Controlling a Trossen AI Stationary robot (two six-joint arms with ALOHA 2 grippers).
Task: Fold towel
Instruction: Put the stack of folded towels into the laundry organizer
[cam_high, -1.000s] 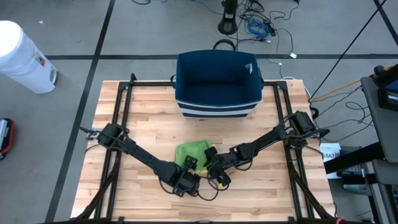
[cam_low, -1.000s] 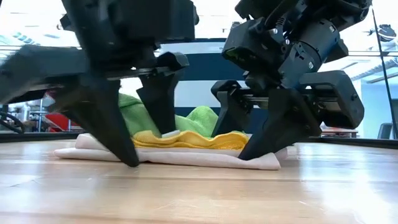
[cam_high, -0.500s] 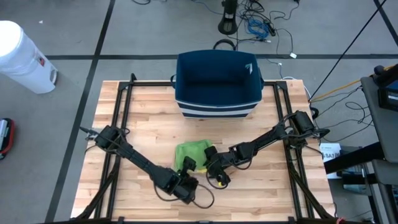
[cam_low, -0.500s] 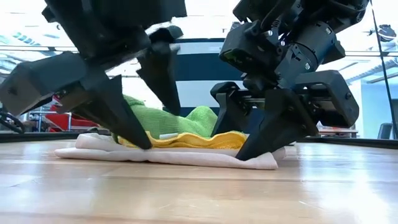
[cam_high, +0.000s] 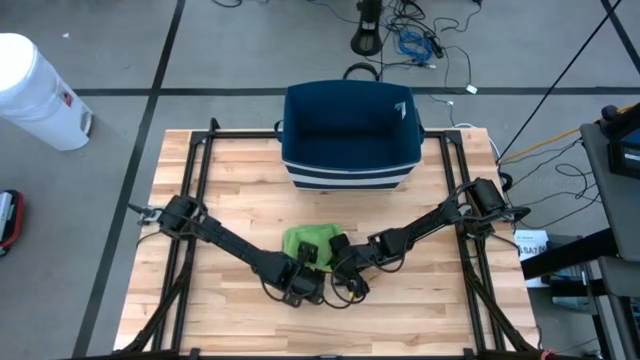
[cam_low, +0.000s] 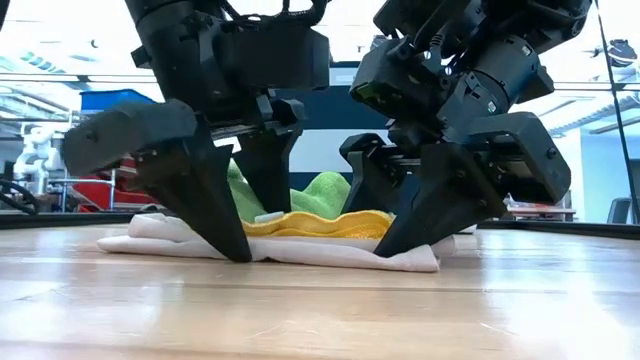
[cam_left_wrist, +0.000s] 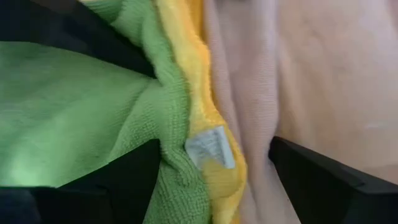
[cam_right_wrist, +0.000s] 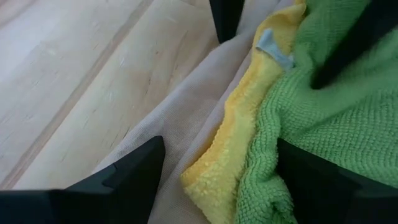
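Three towels lie stacked at the table's near middle: a beige one (cam_low: 300, 252) at the bottom, a yellow one (cam_low: 330, 224) with a white tag (cam_left_wrist: 210, 147) on it, and a crumpled green one (cam_high: 306, 241) on top. My left gripper (cam_low: 253, 232) and my right gripper (cam_low: 370, 232) both stand open, side by side, and slant down over the stack's near edge. The left gripper is at the left part of that edge, the right gripper at the right part. Each has the yellow towel's edge between its fingers. My left gripper straddles the stack's near edge from above, slanting toward the far side. Its near fingertip (cam_low: 238, 250) stands on the beige towel's edge at the table. Its far finger (cam_left_wrist: 134, 171) lies against the green towel. The towels lie flat, unlifted. My right gripper meets the same edge further right, slanting down. Its near fingertip (cam_low: 388, 246) rests on the beige towel's edge (cam_right_wrist: 186, 134). Its far finger (cam_right_wrist: 326, 174) lies on the green towel (cam_right_wrist: 311, 124). Nothing is pinched and the stack stays on the table.
A dark blue bin (cam_high: 350, 135) stands at the table's far middle. Black frame rails (cam_high: 190, 200) run along the left and right sides. Bare wood lies near and to both sides of the towels. A white bucket (cam_high: 35, 90) stands on the floor at the far left.
My left gripper drew back toward the table's near edge and tipped. It then came back down onto the stack's near edge, a little further right than before. It stayed open throughout.
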